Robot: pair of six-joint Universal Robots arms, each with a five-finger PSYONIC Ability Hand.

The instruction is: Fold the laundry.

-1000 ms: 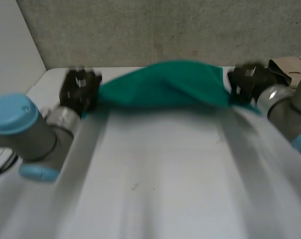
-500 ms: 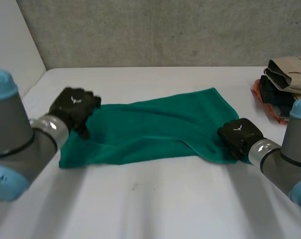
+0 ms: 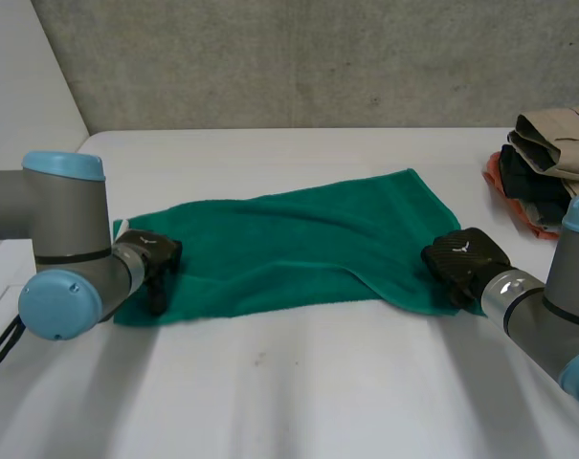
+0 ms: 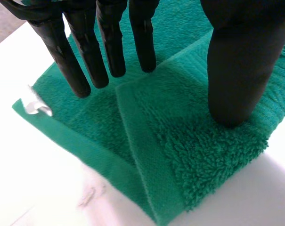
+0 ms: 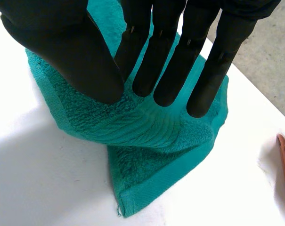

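A green towel lies folded across the middle of the white table. My left hand rests at the towel's near left corner. In the left wrist view its fingers are straight and spread over the towel, with the thumb apart and touching the pile, so the hand is open. My right hand is at the towel's near right corner. In the right wrist view the thumb and fingers pinch a bunched fold of towel between them.
A pile of folded clothes in beige, dark and orange sits at the table's far right edge. A grey wall runs behind the table. A small white tag sticks out at the towel's corner by my left fingertips.
The towel, held up between both hands a second ago, now lies on the table. My left hand has let go and moved down to the near left corner. The right hand keeps its grip.
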